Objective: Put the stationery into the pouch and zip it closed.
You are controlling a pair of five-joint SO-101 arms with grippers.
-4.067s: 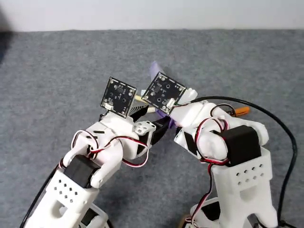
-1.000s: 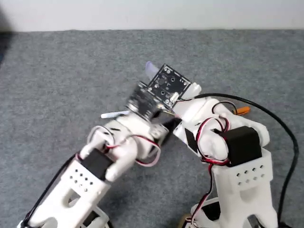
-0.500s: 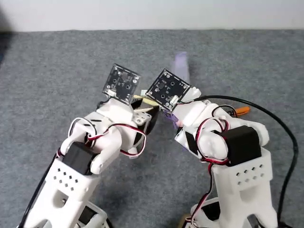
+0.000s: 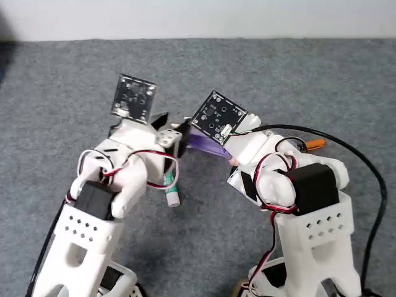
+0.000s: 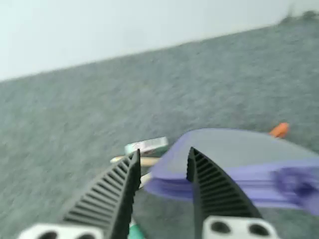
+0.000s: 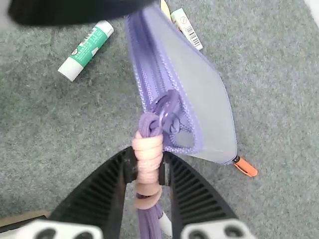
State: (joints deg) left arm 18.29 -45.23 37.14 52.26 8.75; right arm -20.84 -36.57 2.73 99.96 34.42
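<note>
Mia: What is the right gripper point(image 6: 148, 160) doing?

Tom: Its two black fingers are squeezed shut on a pink loop point(image 6: 148, 147). The loop is tied to a purple strap point(image 6: 160, 107). The strap hangs from the zip end of the pouch point(image 6: 197, 84).

Mia: So where is the pouch?

Tom: It is right in front of that gripper, between the two arms. It is purple and flat, and it is tipped up on its side. The zip edge faces the right arm's camera. From up high it looks like a thin purple strip point(image 4: 204, 143) between the arms.

Mia: Is the zip open?

Tom: He cannot tell from here.

Mia: What about the left gripper point(image 5: 163, 155)?

Tom: Its fingers are spread apart and hold nothing. The other end of the pouch point(image 5: 234, 154) shows in the gap between them. It is too blurry to tell if they touch it.

Mia: What else is lying around?

Tom: A green and white glue stick point(image 4: 171, 189) lies on the grey mat point(image 4: 74, 80), just beside the left arm. It is outside the pouch. An orange pen point(image 6: 245, 168) peeks out at the pouch's corner, on the right arm's side. A white thing with a striped label point(image 6: 187, 25) lies near the far end of the pouch. A pale stick point(image 5: 147, 161) lies next to it.
</note>
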